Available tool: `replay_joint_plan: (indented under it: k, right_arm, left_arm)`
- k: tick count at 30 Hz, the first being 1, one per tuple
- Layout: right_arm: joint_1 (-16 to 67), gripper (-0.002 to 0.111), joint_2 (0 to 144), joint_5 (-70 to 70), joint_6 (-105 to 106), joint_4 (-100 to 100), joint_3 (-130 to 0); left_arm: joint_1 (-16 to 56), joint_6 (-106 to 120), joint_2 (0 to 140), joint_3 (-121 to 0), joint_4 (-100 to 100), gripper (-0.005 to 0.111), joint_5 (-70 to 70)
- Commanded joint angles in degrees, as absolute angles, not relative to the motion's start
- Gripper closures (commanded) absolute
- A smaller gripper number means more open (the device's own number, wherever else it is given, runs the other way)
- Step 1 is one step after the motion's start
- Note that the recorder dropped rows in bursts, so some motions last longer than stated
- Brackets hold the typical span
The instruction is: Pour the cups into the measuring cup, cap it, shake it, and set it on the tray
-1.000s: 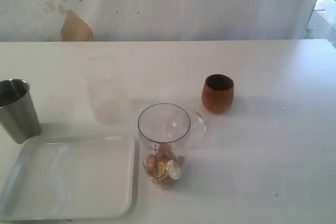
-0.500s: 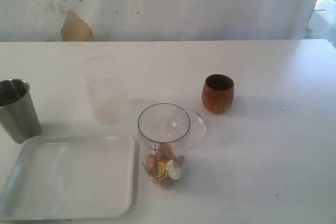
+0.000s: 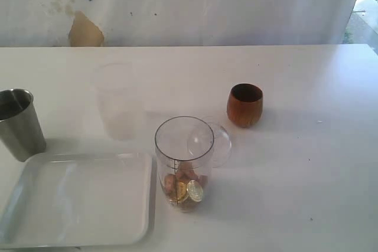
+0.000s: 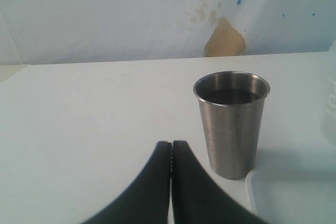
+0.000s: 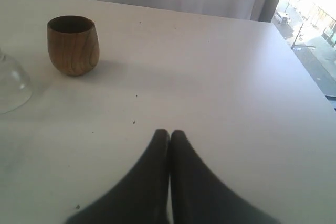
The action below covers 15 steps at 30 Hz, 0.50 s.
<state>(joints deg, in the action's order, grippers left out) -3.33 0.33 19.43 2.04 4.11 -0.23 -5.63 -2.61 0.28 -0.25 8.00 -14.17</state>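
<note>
The clear measuring cup (image 3: 183, 160) stands upright mid-table with gold and brown pieces at its bottom. A clear domed lid (image 3: 215, 143) lies just behind it, and its edge shows in the right wrist view as the lid (image 5: 10, 85). The brown wooden cup (image 3: 244, 105) stands upright to the right; the wooden cup (image 5: 73, 44) is well clear of my right gripper (image 5: 169, 134), which is shut with nothing in it. The steel tumbler (image 3: 19, 123) stands at the far left behind the white tray (image 3: 77, 199). My left gripper (image 4: 171, 144) is shut and empty, high over the table and well short of the tumbler (image 4: 231, 123).
A frosted unmarked cup (image 3: 117, 100) stands behind the tray. A white wall with a tan patch (image 3: 86, 31) backs the table. The table's right edge (image 5: 310, 77) drops off toward a bright window. Neither arm shows in the exterior view.
</note>
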Motion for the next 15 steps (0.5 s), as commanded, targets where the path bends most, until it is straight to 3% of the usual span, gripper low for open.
replay_joint_plan:
  k: [1, 15]
  right_arm:
    - [-3.5, 0.108, 0.0, 18.9, 4.1, 2.4, 0.0]
    - [-3.5, 0.108, 0.0, 19.6, 4.4, 2.0, 0.0]
  left_arm:
    - [-5.5, -2.7, 0.0, 0.0, 7.8, 0.106, -13.7]
    - [-5.5, -2.7, 0.0, 0.0, 7.8, 0.106, -13.7]
